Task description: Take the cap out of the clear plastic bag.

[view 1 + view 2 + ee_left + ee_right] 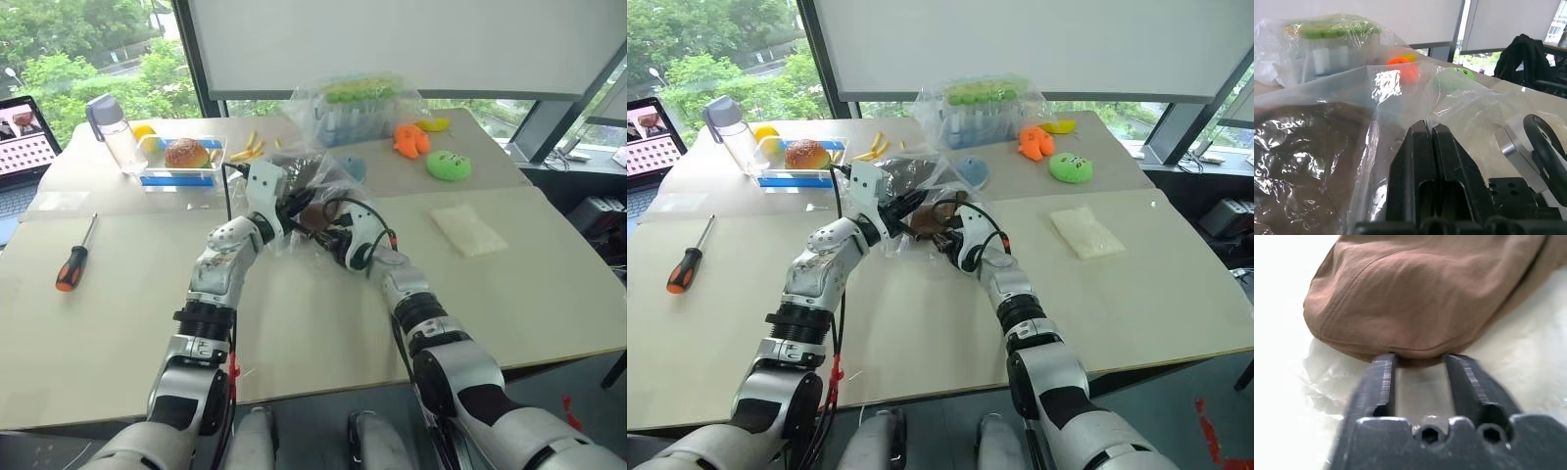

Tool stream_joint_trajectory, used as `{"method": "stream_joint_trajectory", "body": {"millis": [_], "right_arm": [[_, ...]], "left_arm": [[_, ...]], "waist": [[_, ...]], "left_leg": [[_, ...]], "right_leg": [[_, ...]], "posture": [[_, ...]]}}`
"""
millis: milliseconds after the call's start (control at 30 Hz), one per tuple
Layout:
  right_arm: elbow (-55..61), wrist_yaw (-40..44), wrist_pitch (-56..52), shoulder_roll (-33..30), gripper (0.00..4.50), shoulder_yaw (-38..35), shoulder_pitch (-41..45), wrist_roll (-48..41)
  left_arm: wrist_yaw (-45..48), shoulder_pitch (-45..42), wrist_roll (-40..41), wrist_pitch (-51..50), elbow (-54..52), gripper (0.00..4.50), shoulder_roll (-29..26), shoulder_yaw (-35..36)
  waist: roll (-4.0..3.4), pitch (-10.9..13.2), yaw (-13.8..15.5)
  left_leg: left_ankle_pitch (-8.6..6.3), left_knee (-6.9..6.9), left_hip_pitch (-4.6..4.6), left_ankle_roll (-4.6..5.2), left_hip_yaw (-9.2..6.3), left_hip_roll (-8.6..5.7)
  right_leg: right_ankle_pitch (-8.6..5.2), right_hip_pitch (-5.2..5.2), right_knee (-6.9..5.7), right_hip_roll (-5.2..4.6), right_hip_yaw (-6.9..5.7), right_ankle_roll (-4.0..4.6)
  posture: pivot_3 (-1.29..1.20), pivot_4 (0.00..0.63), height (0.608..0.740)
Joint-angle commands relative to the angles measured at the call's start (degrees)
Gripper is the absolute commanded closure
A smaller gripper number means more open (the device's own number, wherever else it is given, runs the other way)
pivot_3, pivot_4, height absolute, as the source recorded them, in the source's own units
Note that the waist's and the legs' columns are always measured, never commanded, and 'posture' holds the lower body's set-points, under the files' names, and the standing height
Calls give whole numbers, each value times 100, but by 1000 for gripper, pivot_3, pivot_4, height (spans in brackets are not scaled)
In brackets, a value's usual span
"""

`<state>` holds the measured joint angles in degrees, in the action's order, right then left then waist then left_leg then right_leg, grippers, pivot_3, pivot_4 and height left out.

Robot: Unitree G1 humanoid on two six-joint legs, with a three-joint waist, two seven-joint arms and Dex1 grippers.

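Note:
The clear plastic bag point(1400, 83) rests on the table at mid-table, crinkled around my two hands. My left gripper point(1430, 128) is shut on a fold of the bag's film and holds it up. The brown fabric cap point(1425, 293) lies inside the bag, seen through the film as a dark mass point(924, 219). My right gripper point(1419, 357) reaches in from the right. Its fingers point(1378, 382) stand narrowly apart, and their tips are at the cap's near rim. The rest of the cap is hidden by glare and wrinkles in the head views.
Behind the bag stand a bulgy clear bag of green and blue items point(980, 113), a blue disc point(972, 171), an orange toy point(1036, 142) and a green toy point(1070, 166). A white pad point(1085, 233) lies right. A screwdriver point(686, 262), bottle point(728, 132) and food tray point(803, 157) lie left.

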<state>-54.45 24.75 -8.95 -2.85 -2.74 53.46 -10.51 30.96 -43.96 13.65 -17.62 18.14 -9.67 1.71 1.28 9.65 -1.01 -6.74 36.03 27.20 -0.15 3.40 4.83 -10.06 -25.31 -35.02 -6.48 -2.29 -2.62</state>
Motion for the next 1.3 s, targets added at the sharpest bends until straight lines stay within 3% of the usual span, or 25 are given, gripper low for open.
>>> {"method": "stream_joint_trajectory", "body": {"millis": [33, 233, 267, 367, 433, 633, 867, 1233, 1300], "right_arm": [[340, 56, 100, -68, 4403, -309, 97, -261], [1989, 297, -1448, -283, 4461, -541, -454, -928], [2364, 340, -1850, -294, 3937, -572, -609, -1125], [3326, 295, -2778, -284, 3144, -620, -1010, -1565], [3637, 126, -3019, -220, 2255, -739, -1103, -1768], [2855, -1028, -2961, 229, 256, -1609, -734, -2090], [1372, -1073, -2560, 450, 256, -2174, -11, -2375], [-1123, -599, -1146, 665, 256, -2007, 1136, -1773], [-1322, -570, -971, 695, 760, -2050, 1175, -1736]], "left_arm": [[-20, 1, 72, 79, -254, 4500, 16, 25], [-8, 37, 61, 67, -283, 4500, 6, -3], [-5, 42, 62, 59, -295, 4500, 3, -8], [19, 57, 57, 39, -332, 4500, -17, -35], [23, 59, 60, 29, -342, 4500, -23, -42], [36, 31, 47, -15, -404, 4500, 3, -114], [17, 97, 64, -85, -575, 4500, -25, -146], [-81, 257, 28, -271, -1026, 4500, -87, -194], [-109, 292, 22, -298, -1107, 4500, -109, -194]], "waist": [[0, 0, 3], [-1, 1, 22], [-1, 0, 20], [-1, 0, 21], [-1, 1, 10], [-1, 1, 16], [-2, 1, 10], [-2, 1, -43], [-2, 1, -55]], "left_leg": [[0, 0, 0, 0, 0, 0], [0, 1, 2, -1, 0, 0], [0, 0, 2, -1, 0, 0], [1, -4, 1, 0, -1, 0], [1, -6, 1, 0, -1, 1], [-14, -6, -3, -24, -2, 1], [0, -3, -3, -1, -3, 0], [10, -7, -2, 15, -5, 0], [10, -7, -2, 15, -6, 0]], "right_leg": [[0, 0, 0, 0, 0, 0], [0, 1, 2, -1, 0, 1], [0, 2, 2, -1, 0, 2], [-1, 1, 1, -1, 0, 15], [0, -2, 1, -1, 0, 18], [1, -5, -3, 0, -2, 17], [10, -3, -1, 1, -1, 14], [3, -2, 3, 5, 2, 14], [2, -2, 2, 5, 2, 14]], "posture": [[0, 150, 740], [0, 150, 740], [0, 150, 740], [0, 150, 740], [0, 150, 740], [0, 150, 740], [0, 150, 740], [0, 150, 740], [0, 150, 740]]}}
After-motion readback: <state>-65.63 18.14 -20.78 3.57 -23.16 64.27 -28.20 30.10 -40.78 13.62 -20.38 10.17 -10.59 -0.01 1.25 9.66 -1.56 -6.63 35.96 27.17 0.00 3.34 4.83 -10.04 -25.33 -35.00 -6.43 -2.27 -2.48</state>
